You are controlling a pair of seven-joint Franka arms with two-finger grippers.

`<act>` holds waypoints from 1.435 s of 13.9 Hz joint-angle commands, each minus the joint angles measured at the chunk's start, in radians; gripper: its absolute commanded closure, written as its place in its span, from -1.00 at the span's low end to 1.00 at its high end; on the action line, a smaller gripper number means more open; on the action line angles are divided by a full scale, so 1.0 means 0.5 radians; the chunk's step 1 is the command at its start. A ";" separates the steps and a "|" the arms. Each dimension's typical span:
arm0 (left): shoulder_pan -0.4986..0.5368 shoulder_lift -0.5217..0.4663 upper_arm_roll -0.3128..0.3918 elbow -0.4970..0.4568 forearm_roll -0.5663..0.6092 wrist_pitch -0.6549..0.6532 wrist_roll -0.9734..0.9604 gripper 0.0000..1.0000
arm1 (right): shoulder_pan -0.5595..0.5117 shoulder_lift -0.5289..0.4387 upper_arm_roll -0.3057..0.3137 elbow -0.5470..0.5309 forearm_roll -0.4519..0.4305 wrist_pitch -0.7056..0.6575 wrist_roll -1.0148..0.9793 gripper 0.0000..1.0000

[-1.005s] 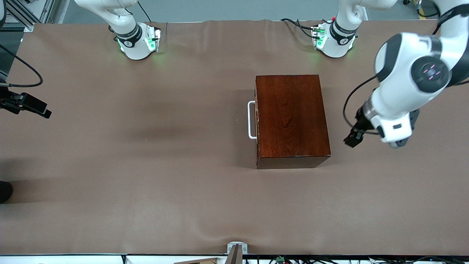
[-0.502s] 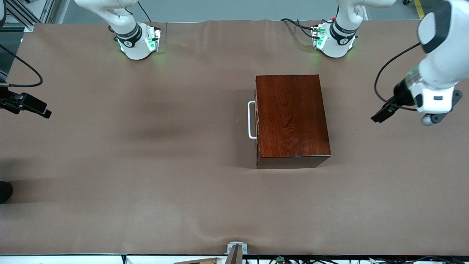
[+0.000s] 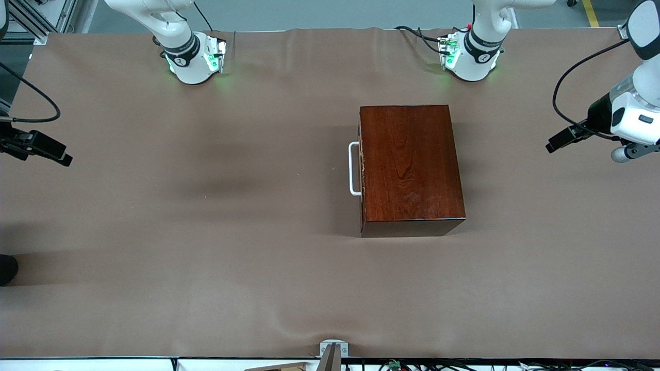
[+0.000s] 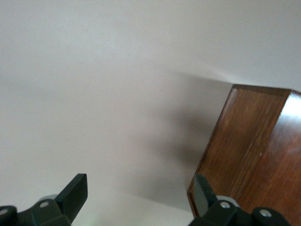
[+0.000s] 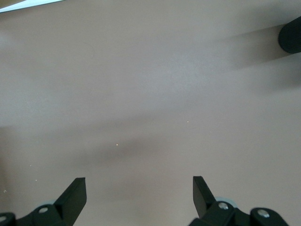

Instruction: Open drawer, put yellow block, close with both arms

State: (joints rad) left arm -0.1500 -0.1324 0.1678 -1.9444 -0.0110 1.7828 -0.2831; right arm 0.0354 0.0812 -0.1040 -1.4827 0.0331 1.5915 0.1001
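Note:
The dark mahogany box (image 3: 410, 165) stands mid-table, and one of its corners shows in the left wrist view (image 4: 254, 155). Its drawer is pushed fully in, so only the white U-shaped handle (image 3: 353, 168) sticks out, facing the right arm's end of the table. The yellow block is not in view. My left gripper (image 3: 553, 145) is open and empty over bare table, well clear of the box toward the left arm's end; its jaws are wide apart (image 4: 139, 188). My right gripper (image 3: 63, 157) is open and empty (image 5: 139, 188) over the table at the right arm's end, where that arm waits.
The table is covered by a brown mat (image 3: 206, 232). A dark round object (image 3: 6, 269) sits at the table edge at the right arm's end and also shows in the right wrist view (image 5: 290, 35). A small camera mount (image 3: 333, 350) sits at the table's near edge.
My left arm has swung away from the box toward the left arm's end of the table. The box, drawer and right arm have not moved.

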 commanded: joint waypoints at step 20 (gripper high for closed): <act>0.220 0.164 -0.388 0.643 0.083 -0.565 0.664 -1.00 | 0.024 -0.027 -0.013 -0.014 0.010 -0.005 0.021 -1.00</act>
State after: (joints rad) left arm -0.0458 -0.0631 -0.0166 -1.6507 0.0132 1.5348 0.0388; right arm 0.0378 0.0812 -0.1036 -1.4827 0.0339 1.5930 0.1001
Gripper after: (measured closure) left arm 0.000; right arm 0.000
